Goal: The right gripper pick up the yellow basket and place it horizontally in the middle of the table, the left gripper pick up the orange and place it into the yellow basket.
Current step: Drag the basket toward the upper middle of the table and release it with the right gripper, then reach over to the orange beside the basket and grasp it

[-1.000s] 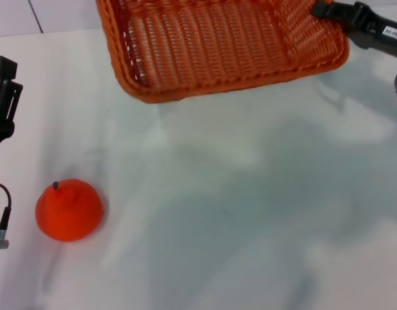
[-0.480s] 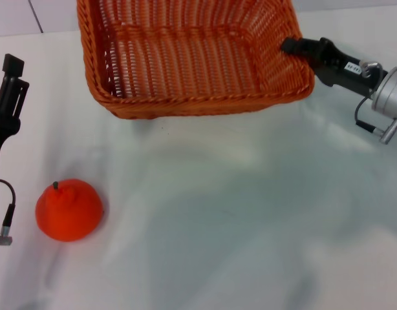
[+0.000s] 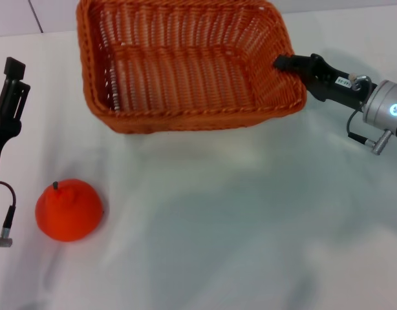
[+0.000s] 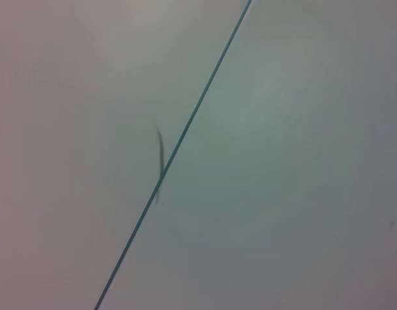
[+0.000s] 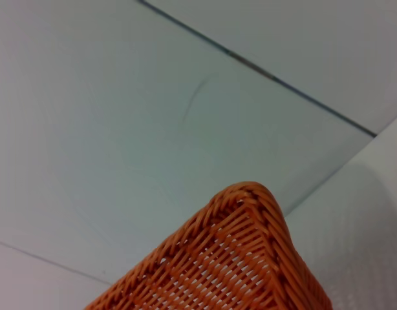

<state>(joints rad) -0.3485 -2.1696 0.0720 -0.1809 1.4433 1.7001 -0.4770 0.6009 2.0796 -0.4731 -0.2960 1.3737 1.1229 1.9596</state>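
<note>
The yellow basket (image 3: 185, 119), an orange-brown wicker one, lies lengthwise across the far middle of the table (image 3: 237, 226), open side up. My right gripper (image 3: 284, 62) is shut on the rim of its right short side; the silver wrist with the blue ring (image 3: 387, 111) reaches in from the right. A corner of the basket fills the bottom of the right wrist view (image 5: 250, 258). The orange (image 3: 68, 210) sits on the cloth at the near left, stem up. My left gripper (image 3: 11, 84) hangs at the left edge, behind and left of the orange, apart from it.
A black cable with a metal plug (image 3: 3, 229) hangs from the left arm just left of the orange. White cloth stretches between the orange and the basket. The left wrist view shows only a pale surface with a thin dark line (image 4: 179, 142).
The right gripper has carried the basket toward me and to the left, and levelled it out. The orange has not moved and the left gripper hardly at all.
</note>
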